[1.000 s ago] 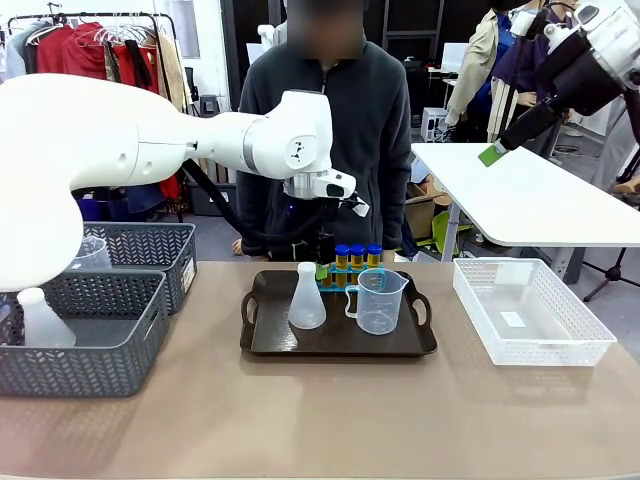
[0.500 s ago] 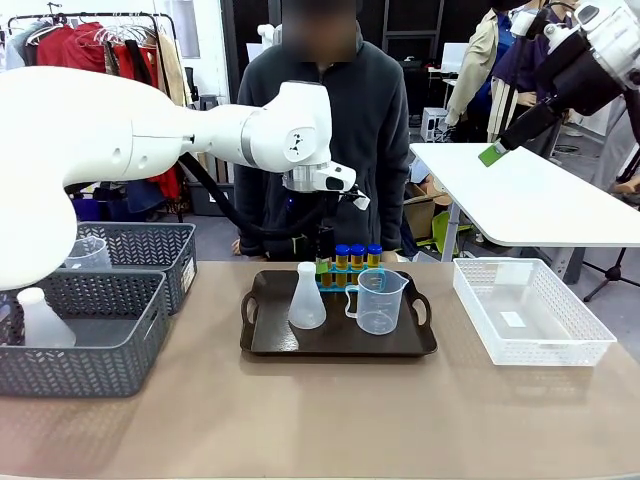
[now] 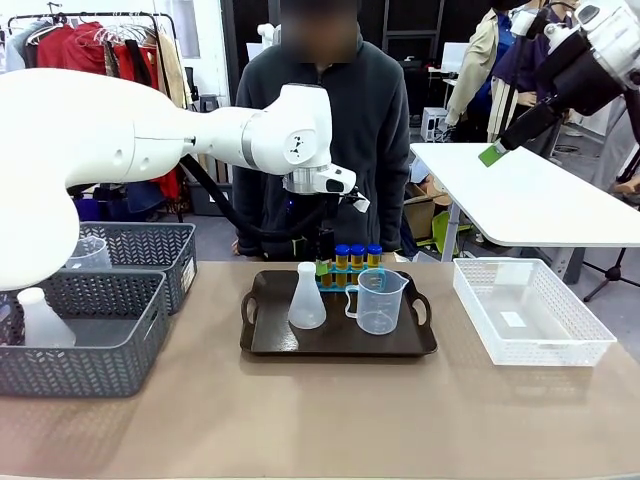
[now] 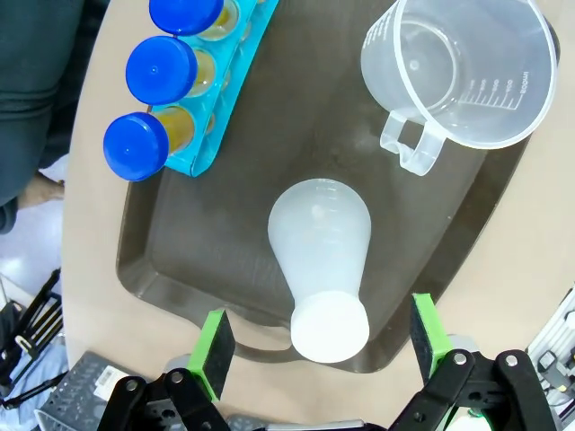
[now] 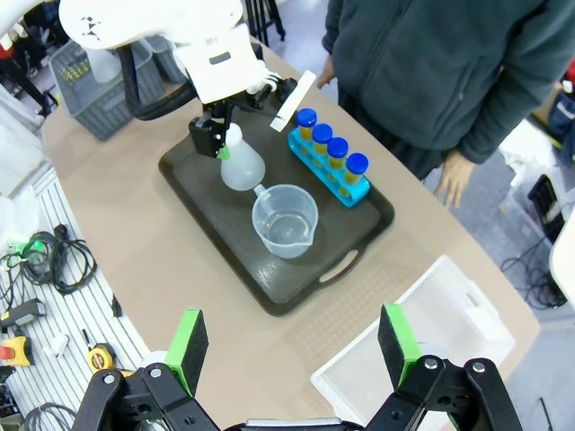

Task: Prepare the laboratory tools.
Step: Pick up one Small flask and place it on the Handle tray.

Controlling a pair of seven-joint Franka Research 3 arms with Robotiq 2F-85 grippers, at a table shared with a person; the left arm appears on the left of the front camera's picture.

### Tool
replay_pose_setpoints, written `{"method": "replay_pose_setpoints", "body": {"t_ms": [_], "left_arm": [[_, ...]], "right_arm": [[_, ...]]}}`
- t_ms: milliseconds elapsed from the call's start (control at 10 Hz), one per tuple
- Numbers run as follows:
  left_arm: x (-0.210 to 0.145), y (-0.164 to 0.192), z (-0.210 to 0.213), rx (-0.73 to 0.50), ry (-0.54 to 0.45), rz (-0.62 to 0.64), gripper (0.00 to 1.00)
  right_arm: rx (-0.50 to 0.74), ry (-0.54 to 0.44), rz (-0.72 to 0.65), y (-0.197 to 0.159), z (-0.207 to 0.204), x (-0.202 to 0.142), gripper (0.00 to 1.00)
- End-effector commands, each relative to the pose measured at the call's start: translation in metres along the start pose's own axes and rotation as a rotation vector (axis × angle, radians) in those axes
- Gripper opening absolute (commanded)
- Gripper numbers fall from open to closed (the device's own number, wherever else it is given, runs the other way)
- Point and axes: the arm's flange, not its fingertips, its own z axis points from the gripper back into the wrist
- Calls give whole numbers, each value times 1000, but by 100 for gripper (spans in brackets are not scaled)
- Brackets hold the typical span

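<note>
The left hand is held above the flask, fingers spread wide, nothing gripped. The flask, the beaker and the blue rack of capped tubes are found on the brown tray at mid worktop. The right hand is raised high, fingers apart, empty. A person is stationed behind the tray
</note>
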Motion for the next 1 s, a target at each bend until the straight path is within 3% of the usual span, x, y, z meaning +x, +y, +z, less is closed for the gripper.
{"method": "replay_pose_setpoints", "body": {"t_ms": [0, 100, 400, 600, 900], "left_arm": [[0, 0, 0, 0, 0, 0, 100], [-12, -6, 14, -31, 20, -40, 100], [-34, -4, 47, -35, -48, -1, 100], [-56, 1, 77, -111, -140, -32, 100], [-89, 13, 129, -123, -317, -78, 100]], "right_arm": [[11, -14, 9, -2, 1, 1, 100], [11, -14, 9, -2, 1, 1, 100], [11, -14, 9, -2, 1, 1, 100], [11, -14, 9, -2, 1, 1, 100], [11, -14, 9, -2, 1, 1, 100]]}}
